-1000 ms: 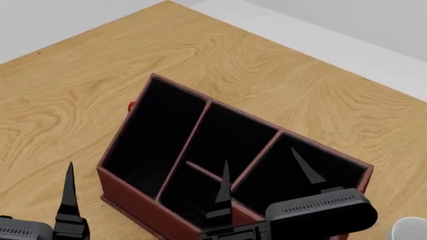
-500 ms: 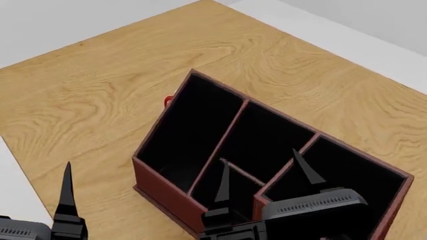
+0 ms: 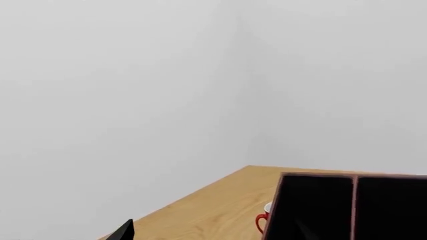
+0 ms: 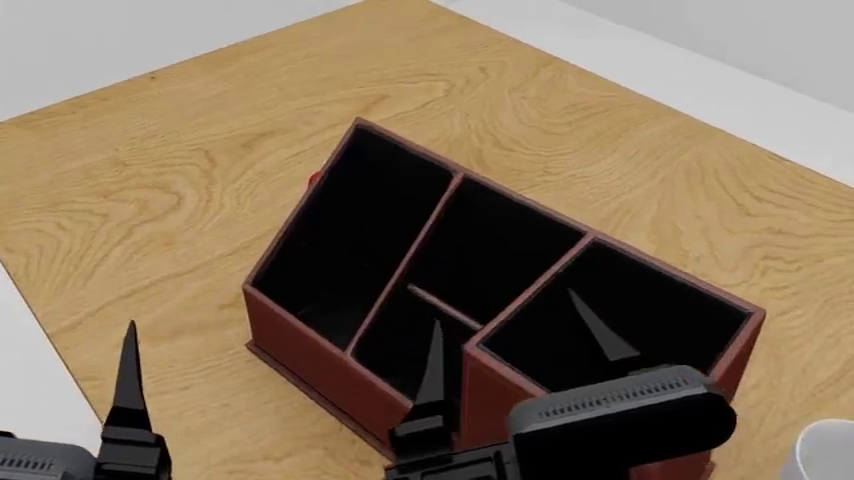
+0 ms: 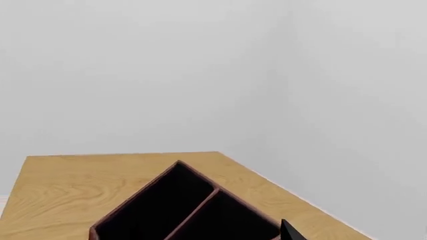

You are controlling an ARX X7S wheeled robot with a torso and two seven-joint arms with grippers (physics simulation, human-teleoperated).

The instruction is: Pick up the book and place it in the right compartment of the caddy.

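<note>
The caddy [image 4: 300, 350] is a reddish-brown box with a black interior, standing askew on the wooden table. Its taller right compartment [image 4: 667, 310] is at the near right. The book is not in view in any frame. My right gripper [image 4: 505, 310] is open and empty, its two dark fingers spread in front of the caddy's near side. Of my left gripper, only one finger [image 4: 130, 385] shows at the lower left, set far out to the side and holding nothing. The caddy also shows in the left wrist view [image 3: 333, 210] and in the right wrist view [image 5: 180, 210].
A red mug handle [image 3: 261, 223] pokes out behind the caddy's far corner, seen in the head view as a red sliver [image 4: 314, 181]. A white rounded object [image 4: 827, 452] sits at the lower right. The table edge [image 4: 40, 320] runs close on the left.
The head view has shifted: the caddy now sits a little further left and higher in it, and the white object shows again at lower right. Both grippers keep their places in the view.
</note>
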